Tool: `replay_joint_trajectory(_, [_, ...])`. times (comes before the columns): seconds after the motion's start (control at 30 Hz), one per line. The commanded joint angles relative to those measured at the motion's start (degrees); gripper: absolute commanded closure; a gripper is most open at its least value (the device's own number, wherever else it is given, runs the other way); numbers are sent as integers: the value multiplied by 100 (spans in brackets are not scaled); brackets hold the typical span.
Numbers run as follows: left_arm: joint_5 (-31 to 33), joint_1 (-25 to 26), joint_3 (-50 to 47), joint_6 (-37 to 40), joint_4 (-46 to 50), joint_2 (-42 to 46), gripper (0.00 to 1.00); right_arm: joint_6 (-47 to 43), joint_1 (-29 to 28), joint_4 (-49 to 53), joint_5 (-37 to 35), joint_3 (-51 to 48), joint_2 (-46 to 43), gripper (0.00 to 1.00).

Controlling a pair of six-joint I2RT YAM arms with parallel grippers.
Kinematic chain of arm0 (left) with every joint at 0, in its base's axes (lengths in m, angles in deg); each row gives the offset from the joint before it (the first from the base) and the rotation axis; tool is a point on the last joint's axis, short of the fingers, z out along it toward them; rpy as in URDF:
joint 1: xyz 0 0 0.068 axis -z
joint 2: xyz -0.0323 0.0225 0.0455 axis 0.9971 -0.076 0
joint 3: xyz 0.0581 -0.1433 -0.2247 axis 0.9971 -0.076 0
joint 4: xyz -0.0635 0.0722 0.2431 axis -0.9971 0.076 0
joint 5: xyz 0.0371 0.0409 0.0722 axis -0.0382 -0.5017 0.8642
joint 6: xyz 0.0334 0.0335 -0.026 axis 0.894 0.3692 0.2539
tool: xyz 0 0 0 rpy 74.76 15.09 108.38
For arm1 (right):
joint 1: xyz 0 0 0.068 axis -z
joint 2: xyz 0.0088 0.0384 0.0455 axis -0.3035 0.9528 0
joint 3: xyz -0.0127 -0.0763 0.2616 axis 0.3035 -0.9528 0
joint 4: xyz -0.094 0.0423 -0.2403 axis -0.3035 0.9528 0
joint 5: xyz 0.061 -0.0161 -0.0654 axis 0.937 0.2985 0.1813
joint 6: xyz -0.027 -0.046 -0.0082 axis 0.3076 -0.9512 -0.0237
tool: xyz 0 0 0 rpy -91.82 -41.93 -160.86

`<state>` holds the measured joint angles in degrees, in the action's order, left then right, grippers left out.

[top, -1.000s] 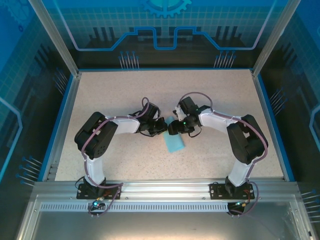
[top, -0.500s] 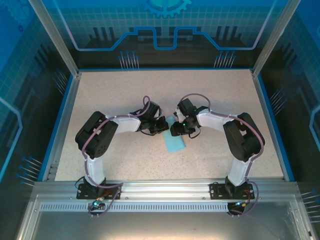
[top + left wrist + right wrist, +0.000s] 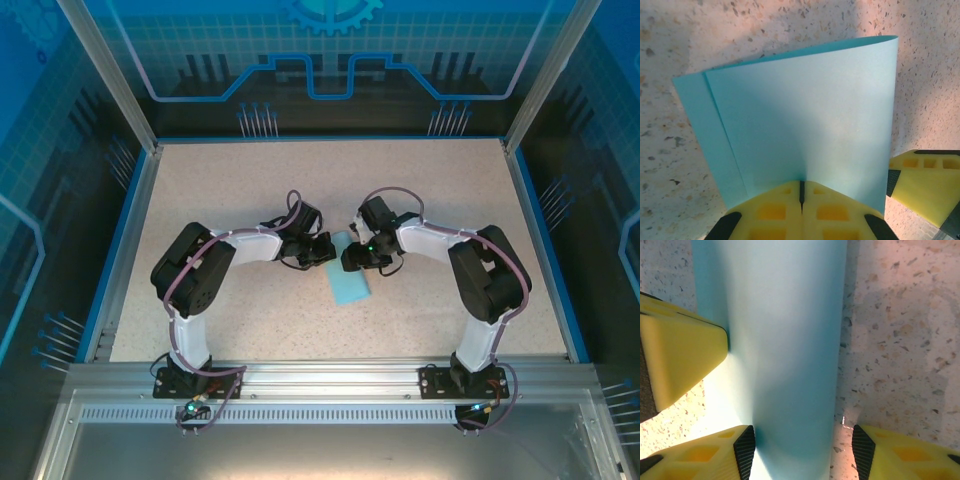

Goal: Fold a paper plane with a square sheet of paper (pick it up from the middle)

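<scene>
The square sheet of paper (image 3: 349, 284) is light blue and doubled over, lying mid-table with its far end lifted between the two grippers. My left gripper (image 3: 322, 251) is shut on the sheet, away from its edges; in the left wrist view its yellow fingers (image 3: 775, 212) meet tightly on the paper (image 3: 805, 120), and one layer sticks out past the other at the left. My right gripper (image 3: 352, 259) is open and straddles the paper (image 3: 790, 340). Its left pad (image 3: 746, 450) is against the sheet's side, and its right pad (image 3: 861, 450) stands apart over bare table.
The speckled beige table (image 3: 220, 190) is bounded by a blue rim and transparent enclosure walls. The right gripper's yellow finger (image 3: 927, 187) shows close beside the left gripper's. The left gripper's finger (image 3: 680, 357) touches the sheet in the right wrist view.
The right arm's elbow has shifted slightly left and its gripper has settled a little lower over the paper. The left gripper has kept its hold, and the sheet has barely moved.
</scene>
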<state>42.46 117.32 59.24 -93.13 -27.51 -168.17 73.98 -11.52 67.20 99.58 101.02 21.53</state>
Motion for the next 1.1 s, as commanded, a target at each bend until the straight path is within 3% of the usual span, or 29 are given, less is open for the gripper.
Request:
replay_joint_trajectory(0.0, [137,40,181,157,259,-110,94,21,48,21,145,-48,-88,43])
replay_joint_trajectory(0.33, [299,48,255,236,482,-101,94,9,54,-92,526,-52,-101,41])
replay_joint_trajectory(0.6, [238,40,265,219,596,185,93,49,54,-12,268,-17,71,50])
replay_joint_trajectory(0.83, [303,48,99,168,619,846,84,157,30,-75,87,-22,254,51])
replay_joint_trajectory(1.07, [362,41,-148,34,403,939,75,221,-62,21,-134,43,371,48])
